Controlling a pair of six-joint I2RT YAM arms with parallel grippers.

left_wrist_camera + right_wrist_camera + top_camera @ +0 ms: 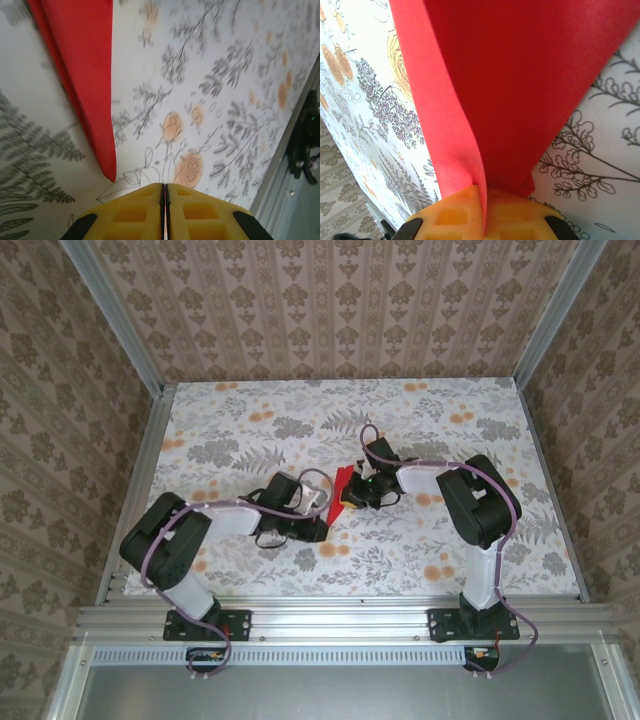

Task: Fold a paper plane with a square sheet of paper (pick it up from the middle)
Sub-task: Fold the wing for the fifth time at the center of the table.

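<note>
The right gripper [482, 192] is clamped on the folded red paper [520, 75]: in the right wrist view the sheet's lower edges gather into the seam between its yellow fingers [455, 215], and the paper fans out ahead of the claw, one flap curling to its left and a broad face spreading to its right, with a small corner tucked just beside the right finger. The left gripper [165, 187] has its yellow fingers [135, 212] pressed together with only a thin dark seam between them and nothing in it; the paper [85, 75] hangs ahead and to the left of this claw as a narrow layered strip, its pointed tip near the fingers but apart from them. From above, the two claws, left [335, 508] and right [358, 495], sit close together over the floral tablecloth [250, 410], the red paper [341, 483] standing between them, just beyond the left claw.
</note>
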